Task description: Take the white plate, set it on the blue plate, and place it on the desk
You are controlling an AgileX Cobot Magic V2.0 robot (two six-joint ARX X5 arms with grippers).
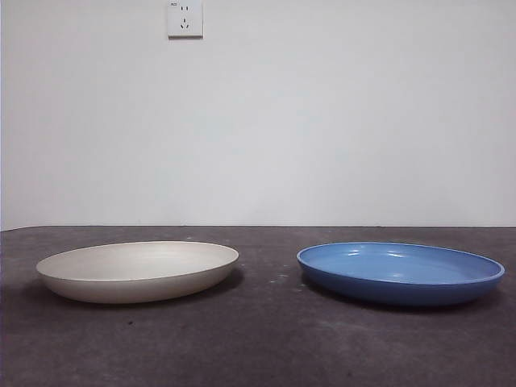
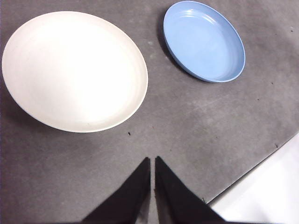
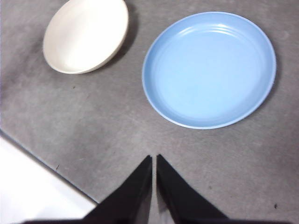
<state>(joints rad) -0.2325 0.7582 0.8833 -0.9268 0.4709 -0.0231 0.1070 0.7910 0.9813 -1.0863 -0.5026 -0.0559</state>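
well apart: white plate (image 2: pixel 74 70), left tool (image 2: pixel 153 161)

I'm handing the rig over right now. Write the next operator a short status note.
Left claw: shut, holds nothing, hangs above bare desk nearer the white plate.
Right claw: shut, holds nothing, nearer the blue plate.
Both plates lie flat on the desk, side by side, apart, with nothing in them.
Done: nothing.
Left: lift the white plate, set it on the blue plate, then put it back on the desk.
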